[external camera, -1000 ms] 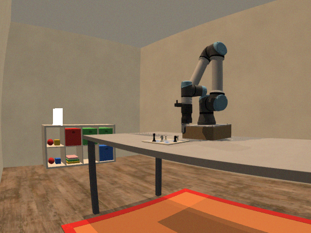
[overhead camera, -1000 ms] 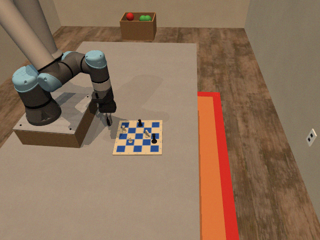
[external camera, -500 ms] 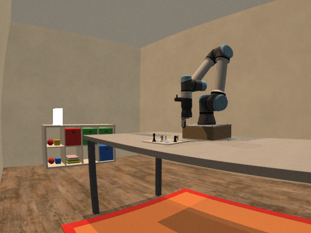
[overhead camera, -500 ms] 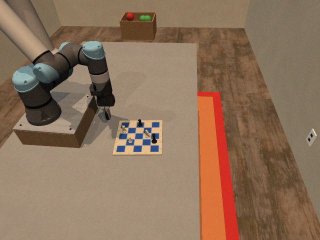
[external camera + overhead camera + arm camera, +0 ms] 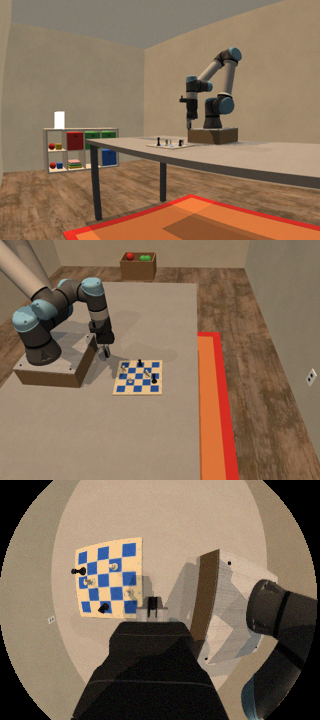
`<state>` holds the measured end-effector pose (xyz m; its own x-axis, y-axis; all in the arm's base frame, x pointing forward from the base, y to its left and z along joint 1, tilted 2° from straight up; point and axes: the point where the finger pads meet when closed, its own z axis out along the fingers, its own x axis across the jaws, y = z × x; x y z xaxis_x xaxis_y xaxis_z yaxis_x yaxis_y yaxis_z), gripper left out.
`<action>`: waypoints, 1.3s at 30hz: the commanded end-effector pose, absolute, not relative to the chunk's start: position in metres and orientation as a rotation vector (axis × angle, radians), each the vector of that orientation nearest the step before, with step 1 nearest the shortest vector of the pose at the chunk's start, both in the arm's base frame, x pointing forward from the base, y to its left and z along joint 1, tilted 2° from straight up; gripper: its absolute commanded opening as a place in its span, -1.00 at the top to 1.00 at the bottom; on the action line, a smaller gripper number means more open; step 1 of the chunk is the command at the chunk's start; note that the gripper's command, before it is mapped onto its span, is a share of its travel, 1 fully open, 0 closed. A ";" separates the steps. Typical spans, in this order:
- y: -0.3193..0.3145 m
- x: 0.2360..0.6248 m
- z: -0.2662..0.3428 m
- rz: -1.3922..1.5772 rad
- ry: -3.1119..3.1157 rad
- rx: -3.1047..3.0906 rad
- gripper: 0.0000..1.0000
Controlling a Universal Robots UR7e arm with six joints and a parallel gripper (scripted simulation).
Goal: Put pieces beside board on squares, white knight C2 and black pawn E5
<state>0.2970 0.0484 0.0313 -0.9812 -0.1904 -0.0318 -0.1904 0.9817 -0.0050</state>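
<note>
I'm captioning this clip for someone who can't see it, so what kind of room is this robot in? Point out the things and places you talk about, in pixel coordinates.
Probably a playroom or a child's room: a cubby shelf (image 5: 80, 128) holds balls and coloured bins, a box (image 5: 138, 270) has red and green balls, and a bright orange rug (image 5: 212, 407) (image 5: 144, 219) lies on the floor.

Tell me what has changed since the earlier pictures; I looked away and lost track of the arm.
The hand has risen higher above the table. I see nothing newly gripped or let go, and can't tell whether anything is between the fingers. The board and everything standing on it look unchanged.
</note>
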 end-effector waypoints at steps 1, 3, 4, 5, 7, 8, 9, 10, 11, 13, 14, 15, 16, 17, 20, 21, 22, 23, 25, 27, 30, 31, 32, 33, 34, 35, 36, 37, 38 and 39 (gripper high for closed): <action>0.048 0.297 0.032 -0.003 3.095 -0.297 1.00; 0.048 0.297 0.032 -0.003 3.095 -0.297 1.00; 0.048 0.297 0.032 -0.003 3.095 -0.297 1.00; 0.049 0.298 0.032 -0.003 3.095 -0.298 1.00; 0.053 0.303 0.033 -0.003 3.094 -0.301 1.00; 0.057 0.309 0.035 -0.003 3.094 -0.305 1.00; 0.063 0.316 0.036 -0.003 3.094 -0.309 1.00; 0.071 0.324 0.038 -0.003 3.093 -0.315 1.00; 0.079 0.333 0.039 -0.003 3.092 -0.320 1.00; 0.079 0.333 0.039 -0.003 3.092 -0.320 1.00; 0.086 0.340 0.039 -0.004 3.092 -0.325 1.00; 0.093 0.345 0.040 -0.004 3.091 -0.329 1.00; 0.097 0.349 0.040 -0.004 3.091 -0.331 1.00; 0.099 0.350 0.040 -0.004 3.091 -0.332 1.00; 0.099 0.350 0.040 -0.004 3.091 -0.332 1.00; 0.099 0.350 0.040 -0.004 3.091 -0.332 1.00; 0.099 0.350 0.040 -0.004 3.091 -0.332 1.00; 0.099 0.350 0.040 -0.004 3.091 -0.332 1.00; 0.099 0.350 0.040 -0.004 3.091 -0.332 1.00; 0.099 0.350 0.040 -0.004 3.091 -0.332 1.00; 0.099 0.350 0.040 -0.004 3.091 -0.332 1.00; 0.099 0.350 0.040 -0.004 3.091 -0.332 1.00; 0.099 0.350 0.039 -0.004 3.091 -0.332 1.00; 0.099 0.350 0.039 -0.004 3.091 -0.332 1.00; 0.099 0.350 0.038 -0.004 3.091 -0.332 1.00; 0.099 0.350 0.037 -0.004 3.091 -0.332 1.00; 0.099 0.350 0.035 -0.004 3.091 -0.332 1.00; 0.099 0.351 0.034 -0.004 3.091 -0.332 1.00; 0.099 0.351 0.031 -0.004 3.091 -0.332 1.00; 0.099 0.351 0.029 -0.004 3.091 -0.332 1.00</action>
